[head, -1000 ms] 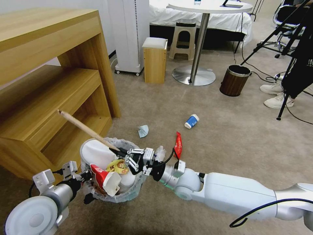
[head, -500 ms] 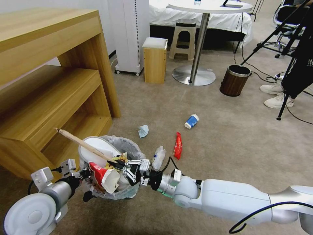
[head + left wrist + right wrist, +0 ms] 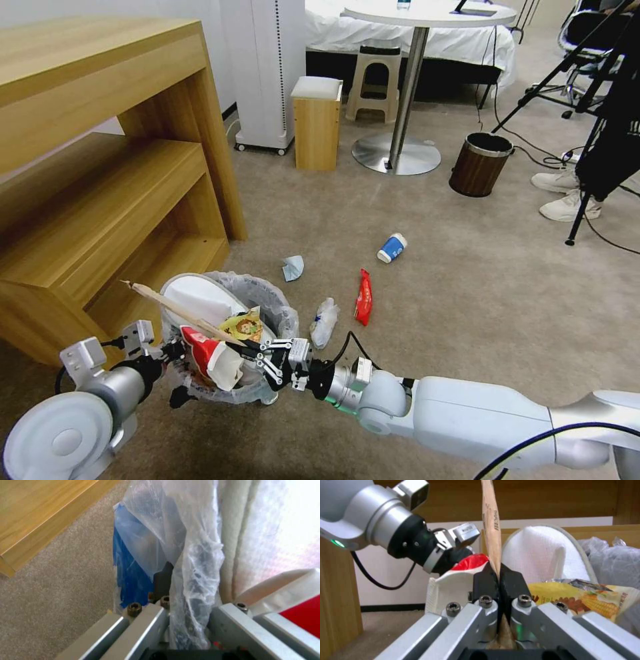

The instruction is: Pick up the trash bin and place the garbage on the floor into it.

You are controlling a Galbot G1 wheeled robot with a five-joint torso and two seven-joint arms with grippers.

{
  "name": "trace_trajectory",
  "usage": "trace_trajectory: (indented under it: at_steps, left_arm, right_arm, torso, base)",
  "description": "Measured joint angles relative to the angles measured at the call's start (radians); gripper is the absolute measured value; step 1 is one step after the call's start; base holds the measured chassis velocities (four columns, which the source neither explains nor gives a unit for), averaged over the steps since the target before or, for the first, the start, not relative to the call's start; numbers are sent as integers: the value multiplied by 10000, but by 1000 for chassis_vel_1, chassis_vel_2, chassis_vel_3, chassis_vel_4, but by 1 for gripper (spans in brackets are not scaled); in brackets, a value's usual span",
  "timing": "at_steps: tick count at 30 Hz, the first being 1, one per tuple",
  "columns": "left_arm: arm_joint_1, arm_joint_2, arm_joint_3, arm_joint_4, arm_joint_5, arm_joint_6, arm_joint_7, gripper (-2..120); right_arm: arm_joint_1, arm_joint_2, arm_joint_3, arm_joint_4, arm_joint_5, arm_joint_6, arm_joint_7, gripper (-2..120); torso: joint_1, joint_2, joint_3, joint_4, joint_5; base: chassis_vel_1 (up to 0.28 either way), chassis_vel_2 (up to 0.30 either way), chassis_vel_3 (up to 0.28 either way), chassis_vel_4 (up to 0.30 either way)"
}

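bin mouth: trash bin (image 3: 260, 297) crammed, white slipper (image 3: 197, 303) and carton (image 3: 213, 357) fill the opening | above: wooden stick (image 3: 177, 308) slants across | left: wooden shelf unit (image 3: 100, 173) crowds close | right: open floor (image 3: 480, 267) around cup (image 3: 392, 247), red wrapper (image 3: 363, 297), crumpled plastic bag, tissue (image 3: 292, 267)

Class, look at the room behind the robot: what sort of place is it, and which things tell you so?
Probably a hotel-style bedroom set up for filming: a bed with white linen, a round table, carpet and tripods.
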Motion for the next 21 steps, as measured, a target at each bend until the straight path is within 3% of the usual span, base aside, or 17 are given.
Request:
trace_trajectory:
  at_steps: [6,21]
  left_arm:
    - [63,-48,60,-229,-21,9,-46,0]
    - [206,-61,21,-316,-52,36,-41,0]
  right_arm:
    - [-79,43,45,-79,-68,5,-16,0]
    - [-116,-35,182,-211,-161,-6,-354,55]
  torso:
    - [0,0,0,0,0]
    - [0,0,2,0,0]
  base:
    - [0,0,0,0]
    - [0,0,0,0]
